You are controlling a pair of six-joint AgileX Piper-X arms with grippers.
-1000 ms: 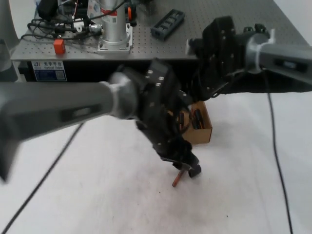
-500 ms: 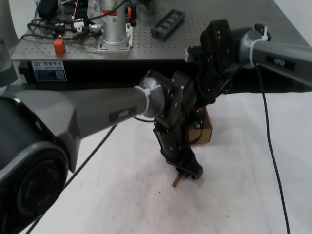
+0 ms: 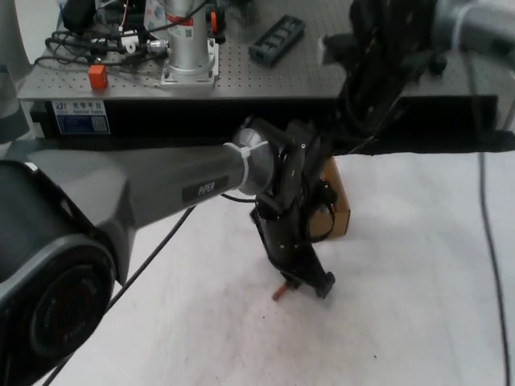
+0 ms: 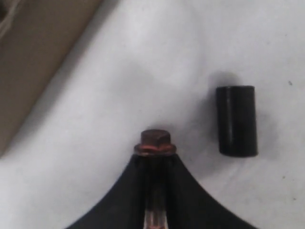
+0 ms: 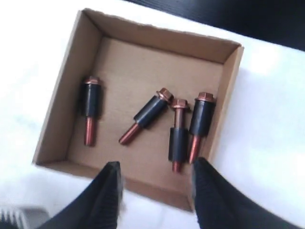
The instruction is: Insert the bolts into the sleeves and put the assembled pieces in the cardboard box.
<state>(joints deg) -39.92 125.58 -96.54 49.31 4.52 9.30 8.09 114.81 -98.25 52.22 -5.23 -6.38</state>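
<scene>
**Bolt comes down beside a loose sleeve**

The left gripper (image 4: 156,160) has settled low, pinching a bolt (image 4: 155,142). A loose sleeve (image 4: 236,120) lies just beside its tips, likely next for joining. Beyond, the right gripper (image 5: 156,167), spread, has lifted above the cardboard box (image 5: 143,33) holding four assembled pieces (image 5: 149,112).

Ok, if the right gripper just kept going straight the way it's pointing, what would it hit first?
Most likely the cardboard box: the open right gripper aims down into it, so it would reach the box floor, perhaps clipping the sleeved bolt closest to its fingers. Depth is hard to judge.
</scene>
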